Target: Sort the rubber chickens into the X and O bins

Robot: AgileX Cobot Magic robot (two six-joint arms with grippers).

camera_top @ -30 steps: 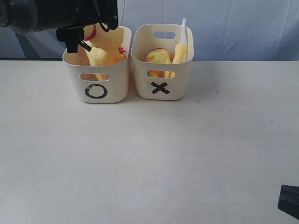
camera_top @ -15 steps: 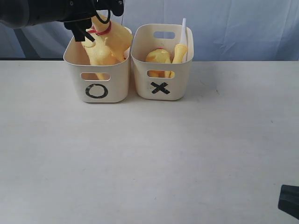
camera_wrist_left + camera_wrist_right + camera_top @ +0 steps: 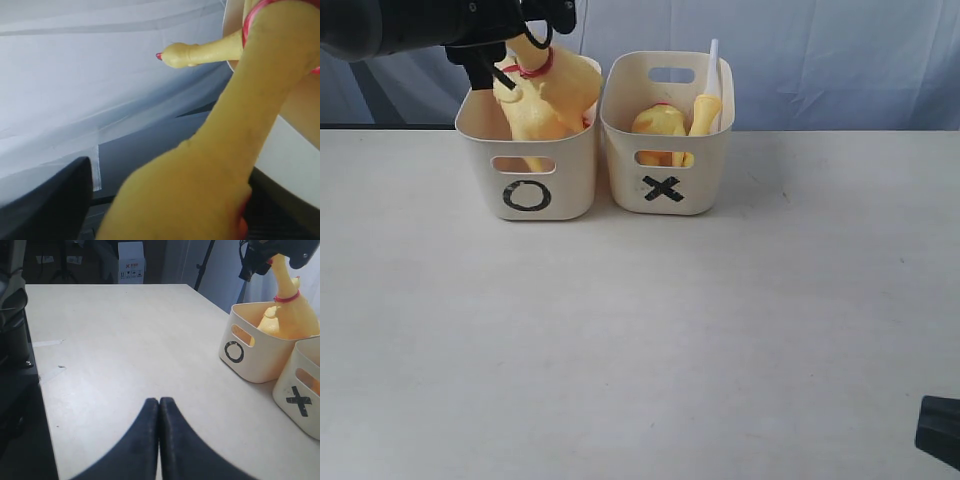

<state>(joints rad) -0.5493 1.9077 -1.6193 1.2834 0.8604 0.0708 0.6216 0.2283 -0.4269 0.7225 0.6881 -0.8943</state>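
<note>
Yellow rubber chicken (image 3: 548,92) stands in the O bin (image 3: 530,185), its red-ringed neck at five o'clock of the spread left gripper (image 3: 502,55); right gripper (image 3: 159,407), pressed together, hangs over the worktop (image 3: 110,340).

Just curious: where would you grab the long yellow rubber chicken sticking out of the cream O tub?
Probably the neck of the yellow rubber chicken, by its red ring, from above: that narrow part stands up clear of the cream plastic O bin, while the wide body sits inside.
</note>
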